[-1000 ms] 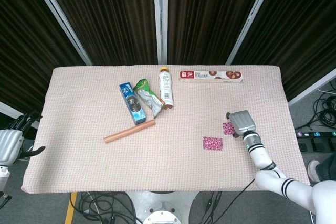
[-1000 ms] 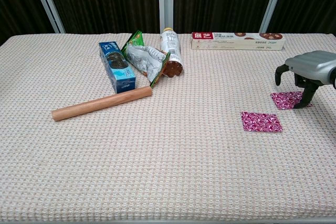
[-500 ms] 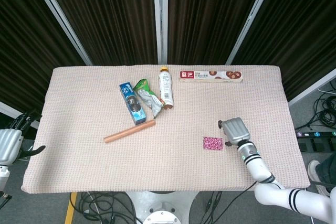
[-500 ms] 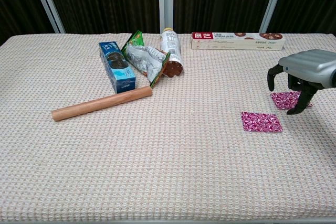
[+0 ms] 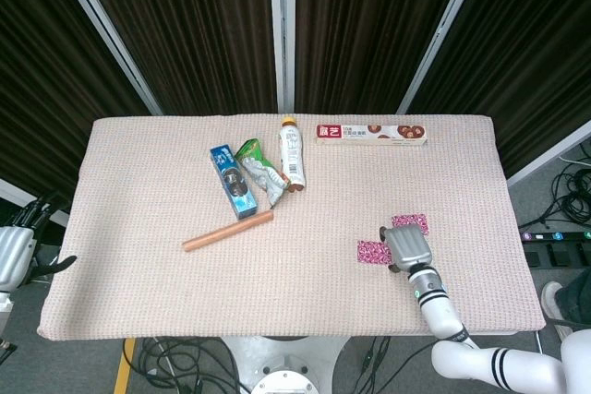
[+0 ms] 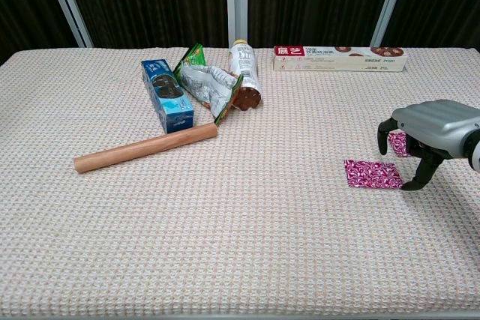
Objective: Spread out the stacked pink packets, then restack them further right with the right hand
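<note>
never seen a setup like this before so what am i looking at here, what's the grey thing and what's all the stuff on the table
Both pictures show the same table. One camera looks down from the robot's head, the other looks forward from its chest.

The grey thing is the robot's right hand, on the end of an arm. It hovers by two pink packets: the near packet and the far packet, lying apart. Its fingers are spread and it holds nothing. The left hand waits off the table's edge, also holding nothing.

Also on the cloth-covered table lie a wooden rolling pin, a blue box, a crumpled snack bag, a bottle on its side and a long biscuit box.
</note>
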`<state>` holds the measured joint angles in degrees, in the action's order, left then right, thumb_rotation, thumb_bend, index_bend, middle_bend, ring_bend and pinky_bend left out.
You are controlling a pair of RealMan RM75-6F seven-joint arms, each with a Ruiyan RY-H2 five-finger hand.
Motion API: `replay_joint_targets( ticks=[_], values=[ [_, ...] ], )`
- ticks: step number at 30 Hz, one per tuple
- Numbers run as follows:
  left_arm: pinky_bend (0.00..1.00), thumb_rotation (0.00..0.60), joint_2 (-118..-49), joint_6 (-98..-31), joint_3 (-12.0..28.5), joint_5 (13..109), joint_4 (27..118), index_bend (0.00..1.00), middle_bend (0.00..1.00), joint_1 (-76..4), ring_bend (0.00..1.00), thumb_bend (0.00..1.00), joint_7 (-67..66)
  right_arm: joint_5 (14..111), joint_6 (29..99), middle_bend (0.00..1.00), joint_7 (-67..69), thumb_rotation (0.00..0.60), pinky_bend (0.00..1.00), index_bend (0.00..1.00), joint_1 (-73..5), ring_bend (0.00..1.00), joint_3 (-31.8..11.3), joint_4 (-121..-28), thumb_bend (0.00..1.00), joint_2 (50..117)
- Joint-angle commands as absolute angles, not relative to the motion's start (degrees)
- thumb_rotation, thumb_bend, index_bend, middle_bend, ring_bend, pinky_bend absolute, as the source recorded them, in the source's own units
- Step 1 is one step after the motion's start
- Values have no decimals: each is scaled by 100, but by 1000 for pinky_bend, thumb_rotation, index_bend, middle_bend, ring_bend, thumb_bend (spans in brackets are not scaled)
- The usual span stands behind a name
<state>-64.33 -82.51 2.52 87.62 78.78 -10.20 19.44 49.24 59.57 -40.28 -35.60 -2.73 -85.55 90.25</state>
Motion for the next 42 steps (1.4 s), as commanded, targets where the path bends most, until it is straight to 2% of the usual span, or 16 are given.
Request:
replay_joint_targets(
  ticks=[1,25,38,42],
  values=[
    [296,600,-6436,-8248,250,8756,7860,245,183,-1016,170,16,1961,4922,5954,1000,-4015,600,964,416,-3574,1000,-298,-8485,0,9089],
    [296,600,-6408,-8262,232,8768,7741,244,183,-985,169,16,2136,4656,5714,1000,-4066,600,964,413,-3724,1000,-393,-8123,0,9420],
    [296,600,-6424,-8241,226,8761,7686,245,183,-981,169,16,2179,4440,5602,1000,-4171,600,964,353,-3812,1000,-400,-8008,0,9486],
    [296,600,-6421,-8244,229,8766,7696,244,183,-983,170,16,2174,4438,5602,1000,-4174,600,964,387,-3823,1000,-390,-8028,0,9468]
  ],
)
